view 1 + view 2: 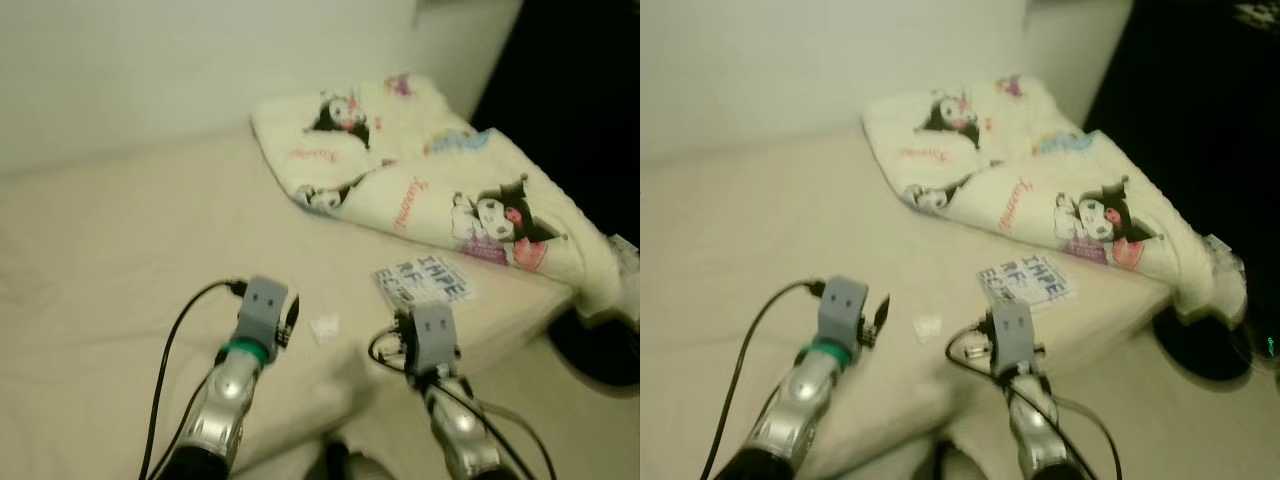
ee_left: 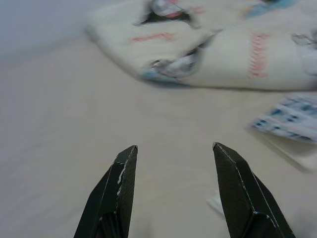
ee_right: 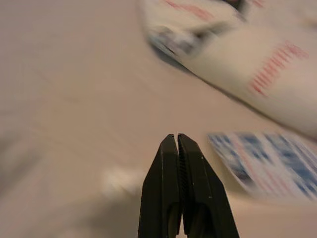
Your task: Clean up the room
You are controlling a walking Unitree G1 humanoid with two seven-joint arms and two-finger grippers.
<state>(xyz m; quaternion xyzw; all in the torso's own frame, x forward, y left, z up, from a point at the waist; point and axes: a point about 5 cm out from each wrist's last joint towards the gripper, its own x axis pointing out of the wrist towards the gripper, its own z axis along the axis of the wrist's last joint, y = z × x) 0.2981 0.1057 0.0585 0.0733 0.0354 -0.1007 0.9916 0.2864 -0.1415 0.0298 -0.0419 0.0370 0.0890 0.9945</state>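
Left eye view: two silver arms are reaching over a cream-coloured bed (image 1: 120, 250), where a folded blanket (image 1: 440, 180) printed with cartoon characters is lying against the far corner by the pale wall (image 1: 150, 70). A packet (image 1: 424, 280) with blue lettering is sitting on the bed just beside the blanket's near edge, close to the bed's right side. A small white scrap (image 1: 324, 328) is lying on the sheet near the packet, on the side away from the blanket, between the two wrists. The left gripper (image 2: 174, 151) is hovering above the bed with its fingers (image 2: 119, 188) spread wide and nothing between them, pointing toward the blanket, with the scrap just past one fingertip. The right gripper (image 3: 177, 138) is hanging over the bed beside the packet with its two fingers pressed together, gripping nothing, the scrap lying blurred just off to one side of its tip. Beyond the bed's right edge, the floor area is showing dark.
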